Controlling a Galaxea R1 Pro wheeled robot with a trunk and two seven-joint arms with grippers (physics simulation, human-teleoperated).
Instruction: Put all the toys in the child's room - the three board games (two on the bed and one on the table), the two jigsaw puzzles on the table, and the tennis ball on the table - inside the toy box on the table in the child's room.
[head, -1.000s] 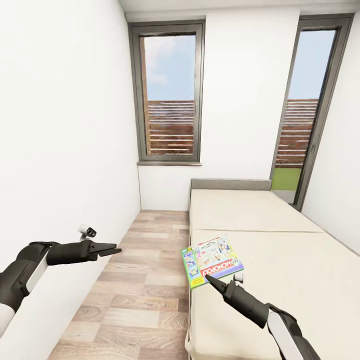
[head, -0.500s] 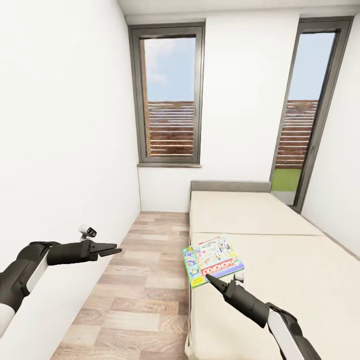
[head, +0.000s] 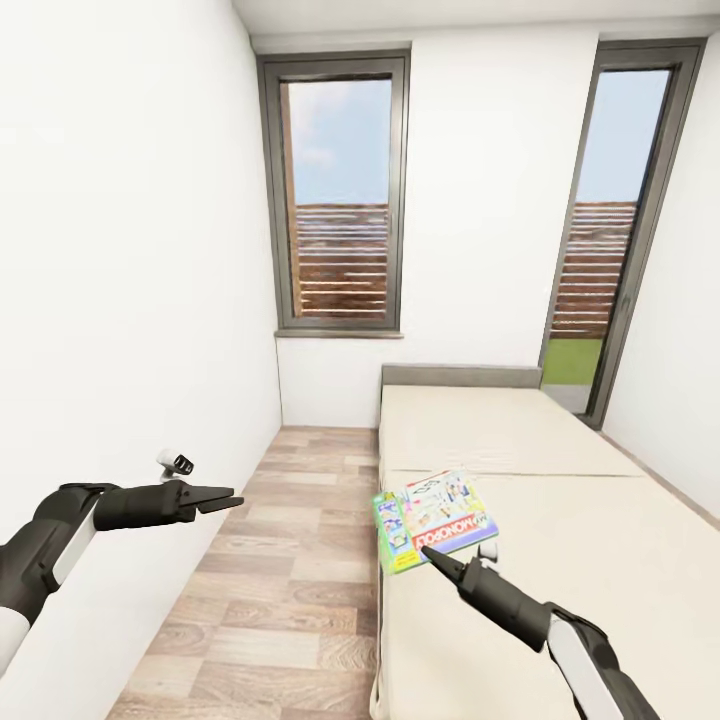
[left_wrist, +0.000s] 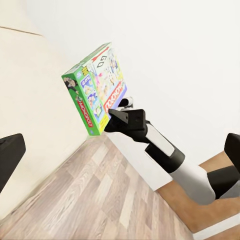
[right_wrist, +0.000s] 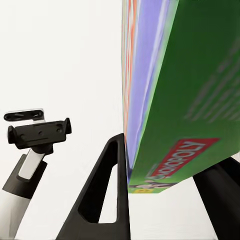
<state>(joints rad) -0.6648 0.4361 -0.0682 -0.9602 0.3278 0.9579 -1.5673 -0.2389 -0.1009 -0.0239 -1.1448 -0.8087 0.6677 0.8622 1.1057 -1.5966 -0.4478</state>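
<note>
Right black pincer (head: 432, 556) clamped on near edge of flat green-white cardboard Monopoly game box (head: 436, 517); box juts beyond pincer over cream mattress bed (head: 560, 500). Keep squeeze firm, lift level before turning. Left pincer (head: 225, 500) apart, idle.

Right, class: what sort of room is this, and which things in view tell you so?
Most likely a small bedroom, perhaps a child's. A low cream-mattressed bed with a grey frame fills one side, a colourful Monopoly game box is held above its edge by the right pincer, and tall grey-framed windows look outdoors over a wood-plank floor.
</note>
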